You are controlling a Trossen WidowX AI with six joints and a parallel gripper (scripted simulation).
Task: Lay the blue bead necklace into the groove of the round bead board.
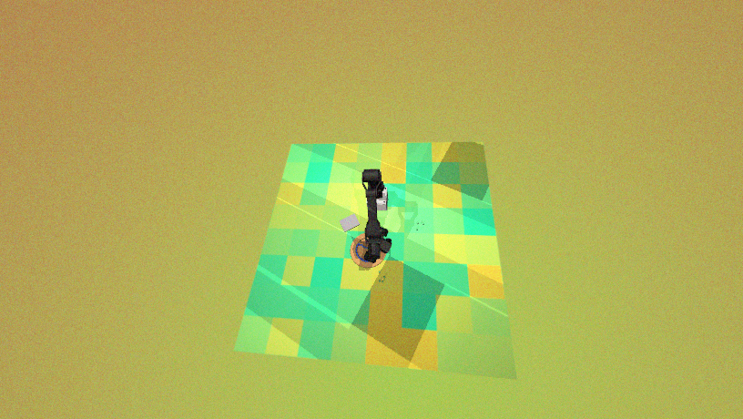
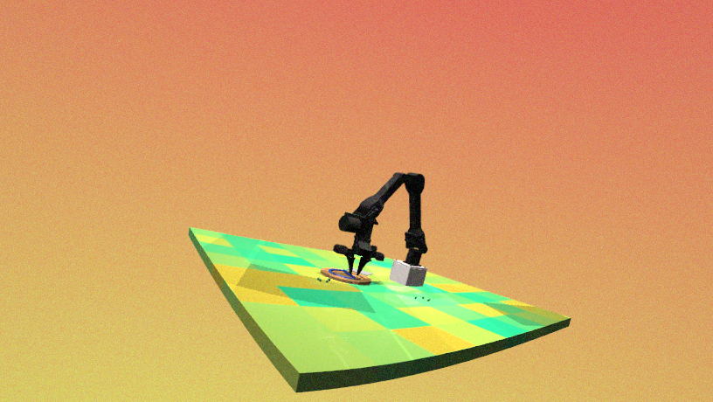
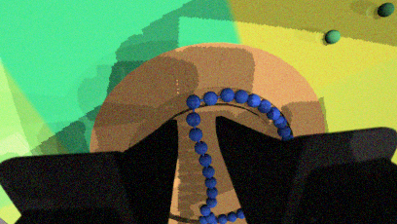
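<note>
The round wooden bead board (image 1: pixel 353 253) (image 2: pixel 363 281) (image 3: pixel 219 58) lies flat under the arm. The blue bead necklace (image 1: pixel 358 251) (image 3: pixel 208 171) lies on it. In the wrist view one stretch follows the groove along the upper right arc. From a corner near the top, another stretch cuts down across the board's middle, off the groove, and meets more beads at the bottom edge. My gripper (image 2: pixel 355 273) (image 3: pixel 197 125) is partly open, low over the board, with the crossing stretch between its fingers and a gap on both sides. The fingers hide parts of the groove and necklace.
A white box (image 1: pixel 382 201) (image 2: pixel 407 273) stands by the arm's base. A flat pale grey tile (image 1: pixel 350 222) lies near the board. Small loose green beads (image 1: pixel 381 278) (image 2: pixel 323 280) (image 3: pixel 332 36) lie just beyond the board, and more lie to the side of the white box.
</note>
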